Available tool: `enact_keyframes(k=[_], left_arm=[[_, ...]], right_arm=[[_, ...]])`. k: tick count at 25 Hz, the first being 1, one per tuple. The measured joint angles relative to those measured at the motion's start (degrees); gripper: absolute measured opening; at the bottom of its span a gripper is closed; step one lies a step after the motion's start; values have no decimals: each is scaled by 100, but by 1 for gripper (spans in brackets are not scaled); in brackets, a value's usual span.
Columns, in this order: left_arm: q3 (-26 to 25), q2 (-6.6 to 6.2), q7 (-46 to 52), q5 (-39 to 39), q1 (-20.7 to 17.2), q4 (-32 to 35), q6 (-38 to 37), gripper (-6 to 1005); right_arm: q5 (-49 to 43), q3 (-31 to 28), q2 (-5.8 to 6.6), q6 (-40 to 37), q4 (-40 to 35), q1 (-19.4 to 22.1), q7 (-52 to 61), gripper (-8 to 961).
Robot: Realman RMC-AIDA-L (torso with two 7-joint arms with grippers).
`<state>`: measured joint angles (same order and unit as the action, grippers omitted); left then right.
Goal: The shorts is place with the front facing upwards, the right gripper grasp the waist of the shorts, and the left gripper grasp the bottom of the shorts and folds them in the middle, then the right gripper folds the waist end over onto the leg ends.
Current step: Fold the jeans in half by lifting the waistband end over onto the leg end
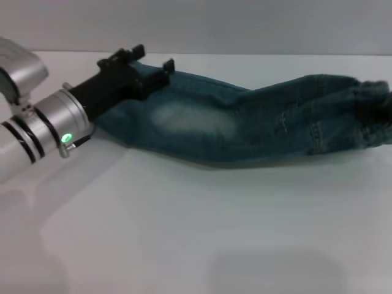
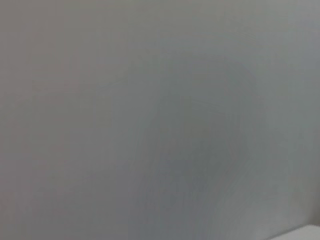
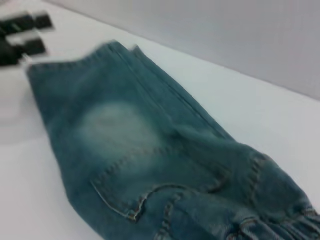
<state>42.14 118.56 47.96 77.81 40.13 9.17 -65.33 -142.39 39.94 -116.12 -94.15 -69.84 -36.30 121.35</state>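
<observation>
The blue-green denim shorts point(image 1: 245, 128) lie folded lengthwise across the white table, one pale faded patch point(image 1: 190, 119) facing up. Their leg hems point(image 1: 113, 125) point left and the ruffled waist point(image 1: 373, 113) points right. My left gripper point(image 1: 153, 58), black with a green ring on its silver wrist, hovers at the hem end, open and holding no cloth. The right wrist view shows the shorts point(image 3: 150, 150), the hems point(image 3: 65, 62), the waist point(image 3: 280, 220) and the left gripper point(image 3: 22, 35) standing just off the hem edge. The right gripper is closed on the waist end.
The white table point(image 1: 214, 233) stretches in front of the shorts, with a plain grey wall point(image 1: 245, 24) behind it. The left wrist view shows only that grey wall point(image 2: 160, 120).
</observation>
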Motion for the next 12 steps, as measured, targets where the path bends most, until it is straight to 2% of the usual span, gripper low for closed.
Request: enact_keyframes(k=[6,12], left_arm=[[146,18,-252,6,184,-323,200,783],[269,39,-415,10,254,-558,287,783]], right_arm=[[702,-338,102,-777,-541,-100,170,77],[1088,-414,179,-1084,-764,-293,373,74]])
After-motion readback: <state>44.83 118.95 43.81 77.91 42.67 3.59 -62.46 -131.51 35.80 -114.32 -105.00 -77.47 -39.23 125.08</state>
